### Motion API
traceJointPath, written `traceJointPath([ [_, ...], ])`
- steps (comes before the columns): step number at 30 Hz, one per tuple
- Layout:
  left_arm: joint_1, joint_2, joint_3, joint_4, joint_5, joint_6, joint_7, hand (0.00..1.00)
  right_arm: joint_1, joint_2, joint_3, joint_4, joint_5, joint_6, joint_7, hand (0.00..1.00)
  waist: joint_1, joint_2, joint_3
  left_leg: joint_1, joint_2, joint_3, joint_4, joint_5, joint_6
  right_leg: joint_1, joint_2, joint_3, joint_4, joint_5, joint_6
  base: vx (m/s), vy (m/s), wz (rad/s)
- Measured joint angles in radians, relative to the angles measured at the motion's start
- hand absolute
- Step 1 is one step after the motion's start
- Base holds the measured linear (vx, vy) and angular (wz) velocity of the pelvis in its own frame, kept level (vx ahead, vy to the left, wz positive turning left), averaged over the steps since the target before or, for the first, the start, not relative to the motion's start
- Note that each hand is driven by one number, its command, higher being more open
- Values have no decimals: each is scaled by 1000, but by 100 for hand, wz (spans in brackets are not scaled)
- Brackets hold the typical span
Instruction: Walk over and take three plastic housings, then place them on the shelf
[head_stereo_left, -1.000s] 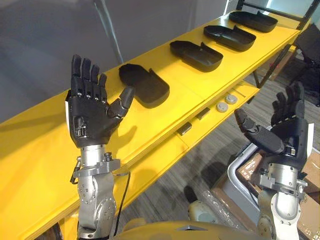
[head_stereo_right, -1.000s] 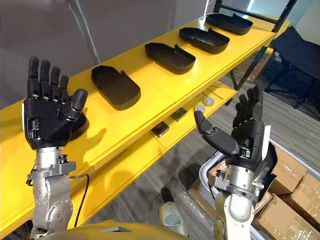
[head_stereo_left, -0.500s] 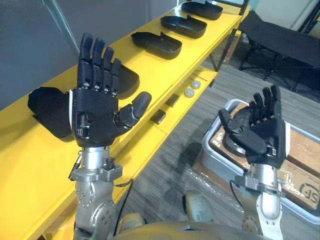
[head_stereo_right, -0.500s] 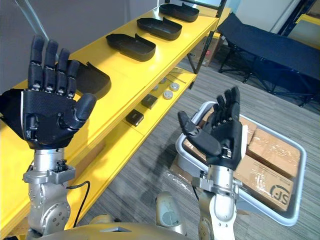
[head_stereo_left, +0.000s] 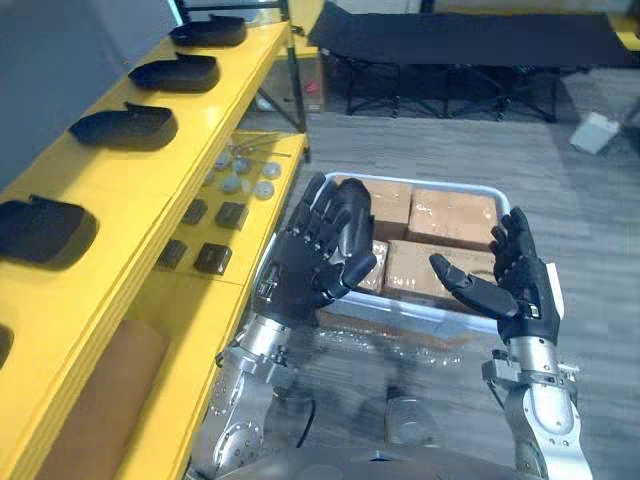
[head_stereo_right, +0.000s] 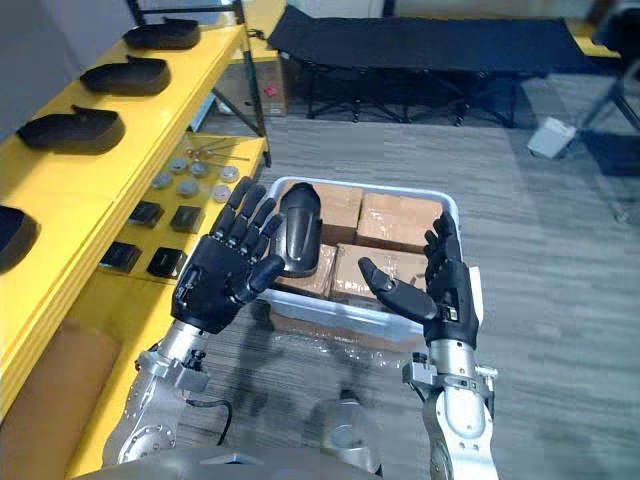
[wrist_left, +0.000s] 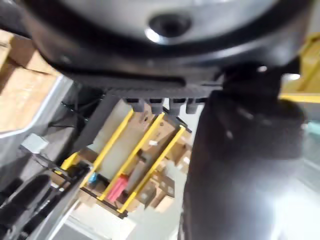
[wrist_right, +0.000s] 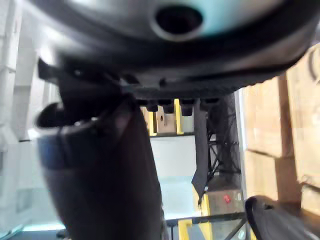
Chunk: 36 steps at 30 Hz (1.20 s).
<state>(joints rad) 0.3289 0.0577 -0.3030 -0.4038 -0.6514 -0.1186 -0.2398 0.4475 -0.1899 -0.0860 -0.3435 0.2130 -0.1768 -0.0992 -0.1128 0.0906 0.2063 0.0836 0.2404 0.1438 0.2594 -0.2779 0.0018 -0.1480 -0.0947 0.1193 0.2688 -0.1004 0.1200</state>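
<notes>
Left wrist camera. My left hand (wrist_left: 165, 55) looms close, thumb (wrist_left: 240, 165) standing out; past it I see a yellow-framed rack (wrist_left: 131, 162) and cardboard boxes (wrist_left: 20, 90) beside a grey rim (wrist_left: 47, 110).

No writing here is clear enough to read.

Left hand (head_stereo_right: 222, 277) and right hand (head_stereo_right: 446, 295) raised, fingers spread, empty.

A workshop or storeroom is showing here: a yellow shelf (head_stereo_left: 125, 172) is carrying black housings (head_stereo_left: 125, 127) and small parts (head_stereo_left: 212, 258), and a grey bin (head_stereo_left: 430, 184) is holding cardboard boxes (head_stereo_left: 450, 215).
</notes>
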Motion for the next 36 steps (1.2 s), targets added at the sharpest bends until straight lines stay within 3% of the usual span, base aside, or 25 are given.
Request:
traceJointPath([
  [1, -3, 0, 4, 24, 5, -5, 19, 100, 10, 7, 13, 12, 0, 13, -1, 100, 2, -5, 2, 0, -28, -9, -20, -1, -25, -9, -17, 8, -22, 24, 7, -130, 183, -74],
  [2, 0, 0, 8, 41, 30, -7, 31, 100, 12, 9, 25, 27, -1, 23, -7, 100, 5, -10, 6, -1, -47, -10, -21, 1, -27, -8, -31, 12, -47, 53, 14, -84, 194, -39],
  [4, -2, 6, 8, 88, 118, -7, 67, 100, -4, 14, 70, 103, -15, 42, -46, 100, 27, -17, 13, -9, -63, 7, -5, 18, -97, -1, -51, 27, -112, 124, 53, -43, 198, -38],
  [7, -21, 33, 14, 125, 327, -7, 193, 100, -115, 56, 58, 289, -18, 67, -124, 100, 45, -41, 37, -61, -76, 0, 42, 1, -124, 19, -73, -2, -218, 206, 57, -52, 141, -14],
  [12, -106, 50, 130, 248, 471, -4, 377, 100, -323, 65, -50, 494, 0, 67, -268, 100, 82, -59, 133, -167, -78, -62, 173, -40, -127, 51, -91, -94, -305, 276, 55, -92, 82, 28],
  [14, -136, 71, 195, 280, 512, -4, 426, 100, -446, 22, -94, 559, 30, 64, -339, 100, 119, -64, 184, -229, -78, -102, 220, -43, -128, 50, -91, -127, -333, 301, 53, -120, 28, 39],
  [16, -145, 101, 206, 308, 548, -4, 447, 100, -536, -35, -103, 617, 52, 63, -372, 100, 148, -66, 199, -266, -80, -129, 240, -43, -128, 43, -91, -148, -345, 310, 54, -86, 8, 32],
  [19, -141, 118, 191, 386, 548, -4, 442, 100, -688, -121, -103, 710, 93, 63, -390, 100, 192, -66, 205, -302, -82, -155, 259, -43, -128, 33, -91, -172, -345, 311, 55, -41, 10, 25],
  [27, -191, 124, 119, 584, 545, 4, 355, 100, -1014, -324, -78, 922, 150, 78, -323, 100, 246, -59, 246, -377, -92, -193, 300, -43, -127, 0, -95, -204, -345, 320, 56, -33, 19, 12],
  [32, -238, 117, 79, 667, 501, 6, 333, 100, -1192, -447, -19, 1122, 179, 191, -300, 100, 275, -20, 276, -423, -93, -210, 333, -47, -123, -28, -93, -223, -331, 324, 54, -55, 9, 6],
  [36, -273, 109, 45, 732, 469, 6, 342, 100, -1275, -490, -19, 1256, 248, 269, -303, 100, 294, 12, 294, -468, -95, -222, 364, -48, -122, -66, -93, -226, -306, 324, 54, -74, 21, 2],
])
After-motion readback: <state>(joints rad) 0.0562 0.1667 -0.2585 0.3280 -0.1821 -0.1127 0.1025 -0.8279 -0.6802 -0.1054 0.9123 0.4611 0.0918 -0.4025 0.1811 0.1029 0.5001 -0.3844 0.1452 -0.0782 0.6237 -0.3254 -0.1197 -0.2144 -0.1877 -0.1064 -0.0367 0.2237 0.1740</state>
